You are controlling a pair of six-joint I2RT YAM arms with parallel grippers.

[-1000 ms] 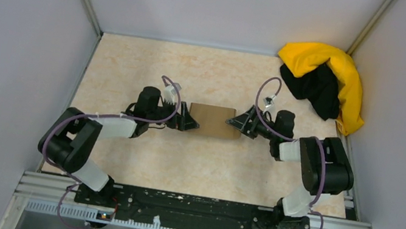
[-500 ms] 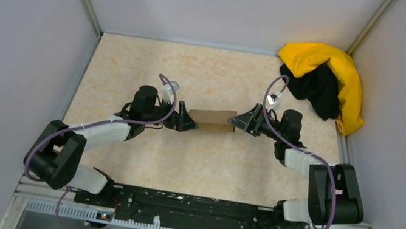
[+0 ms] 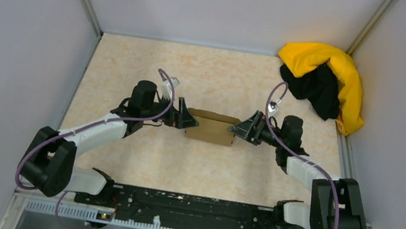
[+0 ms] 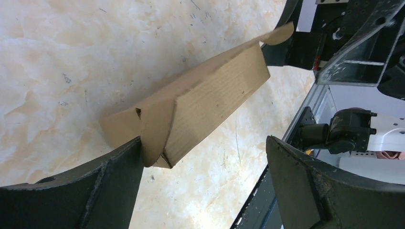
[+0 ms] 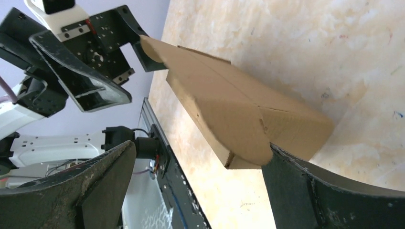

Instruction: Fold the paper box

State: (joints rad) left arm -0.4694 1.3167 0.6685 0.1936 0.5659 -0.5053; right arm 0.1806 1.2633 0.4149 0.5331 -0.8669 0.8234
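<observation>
Grey-walled cell, beige marbled table [image 3: 134, 67]. A yellow-and-black cloth heap [image 3: 323, 78] sits in the far right corner, well apart from the work.

The plain brown cardboard paper box [image 3: 210, 129] lies mid-table between the two arms. It is partly formed, long and low, with a rounded flap loose at each end.

The left pincer [image 3: 183, 117] is spread wide at the box's left end; the wrist view shows one finger touching the end flap and the other well clear. The right pincer [image 3: 242, 128] mirrors it, also spread wide, with one finger against the right flap. Neither grips anything.

Judged step: pressing the end flaps home. Both ends should be pushed together, level and opposed, or the light box may skid or twist. The flaps need guiding inward, not crushing.
</observation>
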